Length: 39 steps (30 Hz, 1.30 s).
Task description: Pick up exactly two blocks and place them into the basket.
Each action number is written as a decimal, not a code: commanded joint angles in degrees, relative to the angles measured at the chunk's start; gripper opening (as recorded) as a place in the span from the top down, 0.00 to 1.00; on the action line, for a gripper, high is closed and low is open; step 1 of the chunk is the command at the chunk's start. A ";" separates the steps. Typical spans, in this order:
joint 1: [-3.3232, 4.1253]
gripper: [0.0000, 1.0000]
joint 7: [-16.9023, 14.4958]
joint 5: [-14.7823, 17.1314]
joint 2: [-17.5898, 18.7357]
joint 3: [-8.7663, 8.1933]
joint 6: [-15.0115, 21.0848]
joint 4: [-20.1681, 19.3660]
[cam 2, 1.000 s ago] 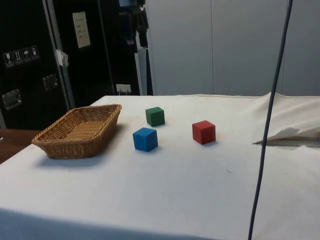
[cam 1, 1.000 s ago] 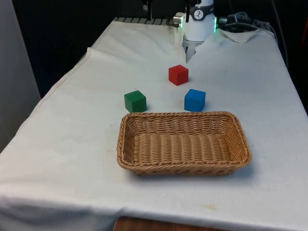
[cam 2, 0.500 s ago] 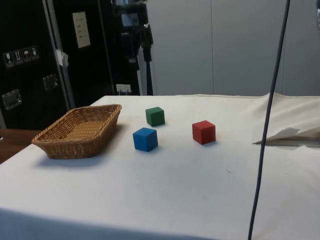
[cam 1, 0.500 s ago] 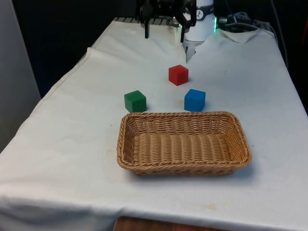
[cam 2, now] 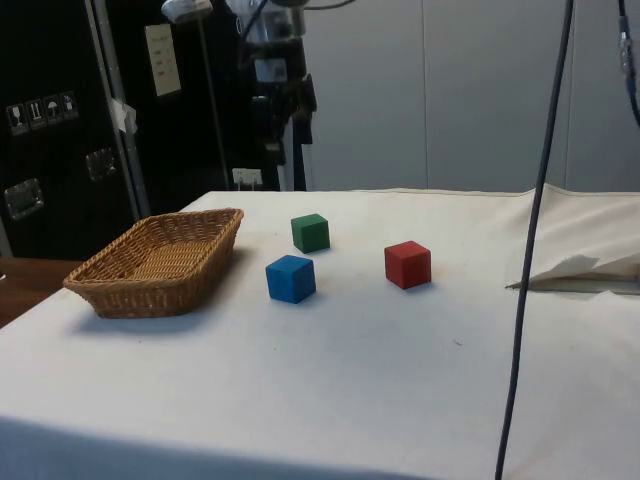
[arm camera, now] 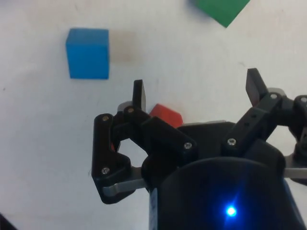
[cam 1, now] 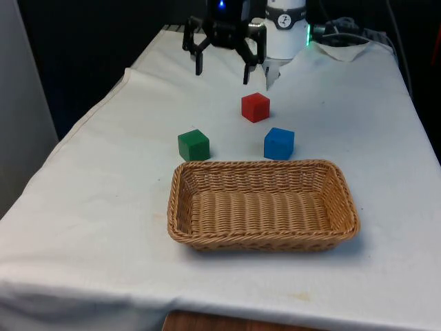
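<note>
The gripper (cam 1: pixel 223 69) had dropped into the front view within the last second, fingers spread wide and holding nothing, hovering above and behind the red block (cam 1: pixel 255 107). Green (cam 1: pixel 193 145) and blue (cam 1: pixel 279 143) sat just beyond the basket (cam 1: pixel 344 200), which held no blocks. First pick looked imminent, probably green.

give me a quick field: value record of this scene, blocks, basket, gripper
blocks: three on the white cloth, none in the basket
red block: farthest from the basket, nearest the gripper
green block: just beyond the basket's far rim, towards the front view's left
blue block: just beyond the far rim, towards the front view's right
basket: wicker, rectangular, empty
gripper: open, in the air above the cloth, holding nothing
task progress: no block picked yet
</note>
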 commanded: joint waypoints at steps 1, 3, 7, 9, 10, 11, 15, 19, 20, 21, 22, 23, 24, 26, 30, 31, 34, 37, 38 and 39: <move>-0.29 0.00 -0.23 0.69 0.52 0.06 1.20 -0.17; -0.29 0.00 -0.34 0.92 0.97 -0.06 1.83 -0.17; -0.11 0.00 -0.34 0.86 1.15 -0.23 2.01 -0.11; -0.29 0.00 -0.52 1.03 1.60 -0.23 2.35 -0.17; -0.11 0.00 -0.23 0.69 1.49 -0.34 2.06 -0.06; -0.40 0.00 -0.63 1.09 1.83 -0.29 2.52 -0.17; -0.97 0.00 -1.66 1.66 3.15 -0.52 3.32 -0.11; -0.69 0.00 -2.46 2.12 4.76 -1.78 4.30 0.06; -1.55 0.00 -4.41 4.01 5.90 -1.55 5.04 0.46; -1.66 0.00 -5.16 4.70 6.59 -1.72 5.39 0.63; -1.78 0.00 -6.53 6.02 7.85 -2.23 5.90 1.03; -1.95 0.00 -7.28 6.76 8.54 -2.41 6.25 1.26; -2.06 0.00 -8.02 7.51 9.22 -2.64 6.47 1.55; -2.18 0.00 -9.34 8.94 10.43 -2.98 6.88 2.06; -2.35 0.00 -11.17 11.29 12.03 -3.21 7.39 2.75; -2.35 0.00 -11.69 11.97 12.49 -3.27 7.45 2.98; -2.64 0.00 -13.69 14.78 14.09 -3.27 7.45 3.67; -2.64 0.00 -14.50 15.99 14.84 -3.32 7.45 3.95; -2.58 0.00 -15.18 17.07 15.47 -3.38 7.51 4.13; -2.58 0.00 -15.53 17.65 15.76 -3.38 7.51 4.18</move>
